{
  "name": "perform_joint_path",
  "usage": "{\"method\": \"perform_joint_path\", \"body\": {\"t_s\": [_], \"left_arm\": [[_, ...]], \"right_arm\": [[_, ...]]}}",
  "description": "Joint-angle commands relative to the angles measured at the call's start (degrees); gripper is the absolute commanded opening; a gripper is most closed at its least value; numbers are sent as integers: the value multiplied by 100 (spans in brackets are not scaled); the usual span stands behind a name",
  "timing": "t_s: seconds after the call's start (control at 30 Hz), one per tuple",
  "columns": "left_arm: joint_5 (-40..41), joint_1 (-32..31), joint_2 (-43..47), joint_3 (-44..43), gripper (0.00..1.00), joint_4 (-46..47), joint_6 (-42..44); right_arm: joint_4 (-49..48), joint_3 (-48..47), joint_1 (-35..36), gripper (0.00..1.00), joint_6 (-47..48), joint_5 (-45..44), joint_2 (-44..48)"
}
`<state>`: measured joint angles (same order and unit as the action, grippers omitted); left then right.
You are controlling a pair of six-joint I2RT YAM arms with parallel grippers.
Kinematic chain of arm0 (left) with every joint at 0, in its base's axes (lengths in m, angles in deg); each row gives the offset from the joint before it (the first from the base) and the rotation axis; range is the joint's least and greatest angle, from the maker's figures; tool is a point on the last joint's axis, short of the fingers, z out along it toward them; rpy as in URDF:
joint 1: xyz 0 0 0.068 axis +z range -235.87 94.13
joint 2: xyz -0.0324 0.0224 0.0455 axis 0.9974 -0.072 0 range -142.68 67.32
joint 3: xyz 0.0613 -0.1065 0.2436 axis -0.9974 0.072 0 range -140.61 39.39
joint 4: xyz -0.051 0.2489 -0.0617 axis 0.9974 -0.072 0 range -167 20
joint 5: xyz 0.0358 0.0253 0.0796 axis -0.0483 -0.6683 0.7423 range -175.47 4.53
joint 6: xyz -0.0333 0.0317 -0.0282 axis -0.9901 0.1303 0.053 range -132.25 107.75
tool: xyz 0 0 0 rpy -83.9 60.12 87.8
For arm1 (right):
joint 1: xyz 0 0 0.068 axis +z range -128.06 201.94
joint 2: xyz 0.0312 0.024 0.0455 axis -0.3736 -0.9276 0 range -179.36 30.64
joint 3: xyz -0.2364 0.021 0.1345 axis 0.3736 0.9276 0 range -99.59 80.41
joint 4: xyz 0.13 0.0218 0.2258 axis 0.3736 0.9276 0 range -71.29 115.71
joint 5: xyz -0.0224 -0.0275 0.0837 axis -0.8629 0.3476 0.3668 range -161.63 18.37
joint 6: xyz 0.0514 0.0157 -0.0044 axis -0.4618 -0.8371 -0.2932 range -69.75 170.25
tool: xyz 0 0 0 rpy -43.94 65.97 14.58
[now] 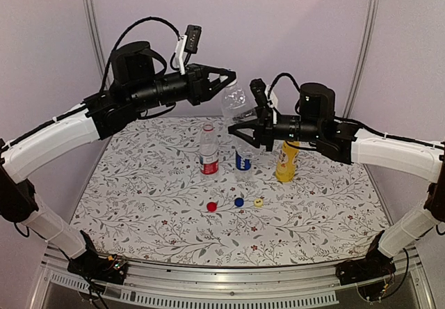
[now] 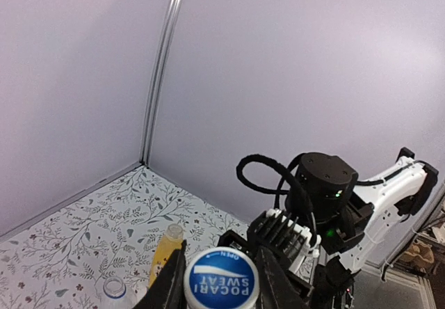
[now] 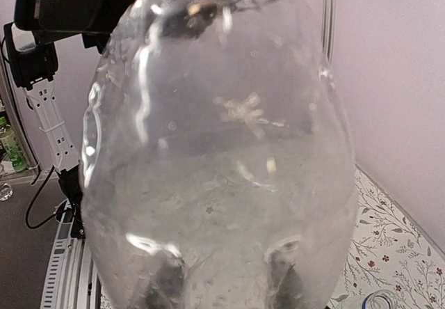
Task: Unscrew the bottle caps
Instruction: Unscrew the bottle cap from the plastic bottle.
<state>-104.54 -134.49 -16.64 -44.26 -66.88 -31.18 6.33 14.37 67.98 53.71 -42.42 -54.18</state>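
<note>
**Between the left fingers: last cap clamped, bottle held in the air**

Left end effector (image 1: pixel 224 79) is closed tight on the blue-white cap (image 2: pixel 221 287). Just under it hangs the plain clear bottle (image 1: pixel 235 100), off the table (image 1: pixel 139 204). Right end effector (image 1: pixel 243 129) pinches the bottle's lower body, narrow. Below the right end effector stand the red-white label bottle (image 1: pixel 208 150), blue label bottle (image 1: pixel 243 159) and yellow bottle (image 1: pixel 285 161). Nearer the arm bases lie the red cap (image 1: pixel 211 206), blue cap (image 1: pixel 238 202) and yellow cap (image 1: pixel 258 202).

Risks:
- The thin wall could buckle or spin in the right grip as the cap turns, so nothing unscrews.
- The fingers could slip on the cap.
- A dropped bottle would topple those standing below.
</note>
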Motion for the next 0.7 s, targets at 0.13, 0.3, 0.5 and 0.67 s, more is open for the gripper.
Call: {"method": "perform_joint_path", "body": {"t_s": [0.13, 0.3, 0.5, 0.67], "left_arm": [[1357, -469, -266, -511, 37, -828, -146], [1369, -418, -172, -511, 56, -810, 10], [1069, -213, 25, -442, 79, -787, 145], [-15, 103, 311, -142, 89, -455, 336]], "right_arm": [[298, -76, 1, 38, 22, -571, -1], [274, -24, 7, 38, 40, -493, 52], [258, -15, 1, 38, 42, -296, 79], [254, -16, 1, 38, 95, 130, 96]]}}
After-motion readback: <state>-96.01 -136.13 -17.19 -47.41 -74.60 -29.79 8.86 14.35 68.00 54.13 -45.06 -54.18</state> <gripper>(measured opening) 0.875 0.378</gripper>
